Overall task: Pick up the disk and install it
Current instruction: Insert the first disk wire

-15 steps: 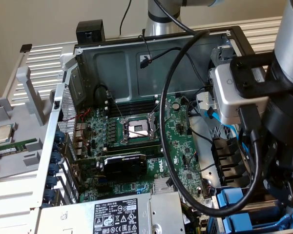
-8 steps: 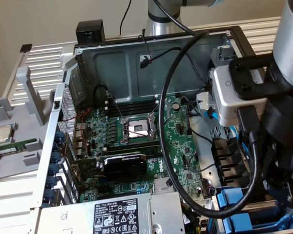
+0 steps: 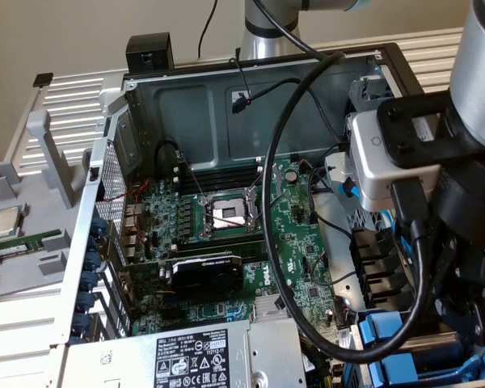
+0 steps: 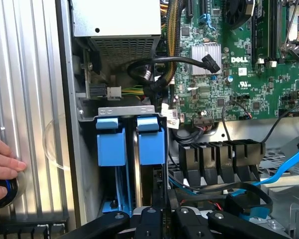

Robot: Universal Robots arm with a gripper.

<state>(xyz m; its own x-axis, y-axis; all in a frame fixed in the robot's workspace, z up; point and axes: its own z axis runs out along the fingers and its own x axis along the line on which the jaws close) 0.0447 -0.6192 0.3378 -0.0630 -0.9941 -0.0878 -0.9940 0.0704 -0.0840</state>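
The disk [image 4: 152,147] stands on edge in the drive bay [image 4: 125,109] of the open computer case, its blue carrier frame beside a similar blue-framed drive [image 4: 111,147]. My gripper [image 4: 162,206] sits right over the disk's near edge, its black fingers drawn close together on it. In the exterior view the arm's wrist [image 3: 404,153] hangs over the case's right side, above the blue carriers [image 3: 385,331], and hides the fingers.
A person's hand [image 4: 2,162] rests on the ribbed table beside the case. Black cables [image 4: 154,74] loop near the bay, by the motherboard [image 3: 226,218], power supply [image 3: 186,356] and black connectors [image 4: 214,159]. A grey tray [image 3: 32,267] holds parts at the exterior view's left.
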